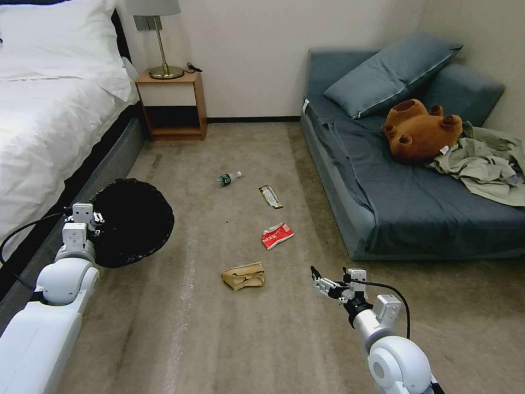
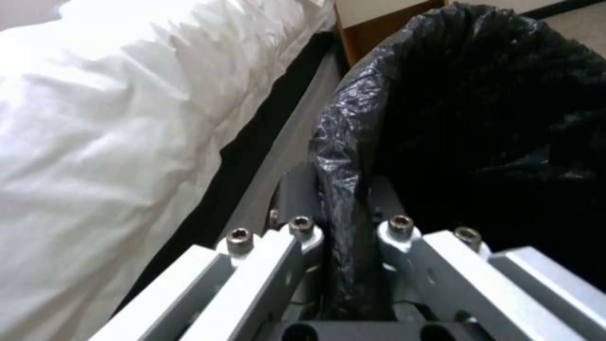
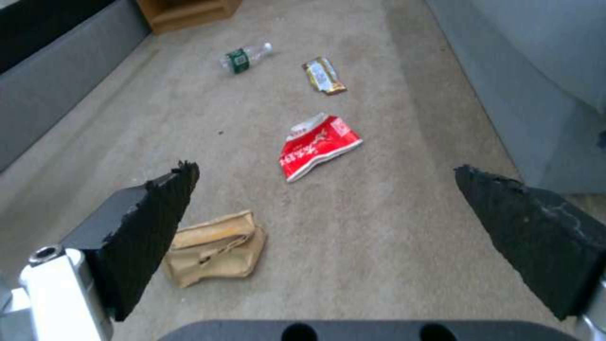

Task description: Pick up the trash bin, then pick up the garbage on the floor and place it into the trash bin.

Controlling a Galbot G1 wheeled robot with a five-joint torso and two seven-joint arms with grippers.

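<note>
While the left tool [image 1: 90, 219] clamps the near rim of the trash bin [image 1: 134, 221], holding it up beside the bed [image 1: 49, 126] with the glossy liner pinched between its fingers [image 2: 303, 237], the first step looks done. Now it's the litter's turn. The right tool [image 1: 328, 280] hangs low over the carpet, jaws spread wide and holding nothing. Nearest to it lies the tan paper bag [image 1: 244, 276], just off toward the bin side. Beyond that, the red-and-white snack packet [image 1: 276, 235], then the bar wrapper [image 1: 270, 196], and farthest out the clear bottle [image 1: 228, 178], near the nightstand [image 1: 172, 104]. All four are on the floor, well apart from the bin. My read: the bag is the natural first target. The right tool needs to shift across and drop over that crumpled, flat paper, closing on a raised fold. Flat pieces on carpet could slip the pinch.
</note>
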